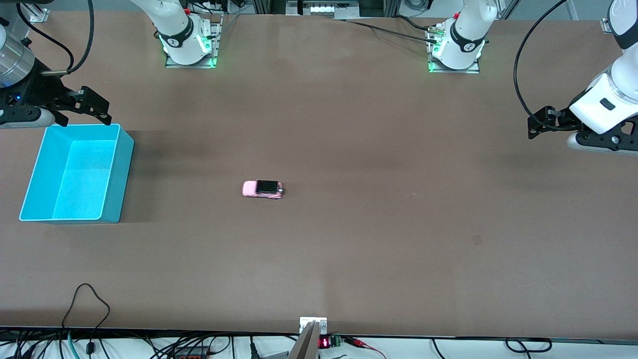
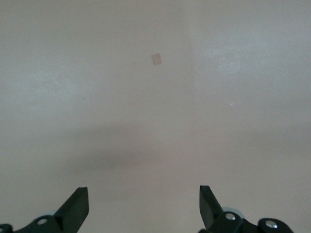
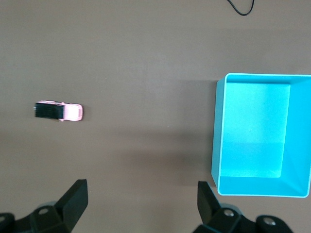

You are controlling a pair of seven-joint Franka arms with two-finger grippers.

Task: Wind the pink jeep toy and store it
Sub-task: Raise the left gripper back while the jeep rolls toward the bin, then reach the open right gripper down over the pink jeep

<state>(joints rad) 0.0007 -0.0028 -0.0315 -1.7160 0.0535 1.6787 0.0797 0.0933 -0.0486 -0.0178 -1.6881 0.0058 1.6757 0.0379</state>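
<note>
Left wrist view: fingers (image 2: 75,206) cut off; pink jeep toy (image 1: 262,189) unseen.

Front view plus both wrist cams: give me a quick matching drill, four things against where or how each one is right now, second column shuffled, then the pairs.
Things:
1. pink jeep toy
2. cyan bin
3. left gripper
4. right gripper

Places or states:
A. open, over the bin's rim nearest the robots' bases
B. on its wheels on the bare table, mid-table
C. open, over bare table at the left arm's end
D. nothing inside, at the right arm's end of the table

Pairs: 1-B, 2-D, 3-C, 4-A
</note>
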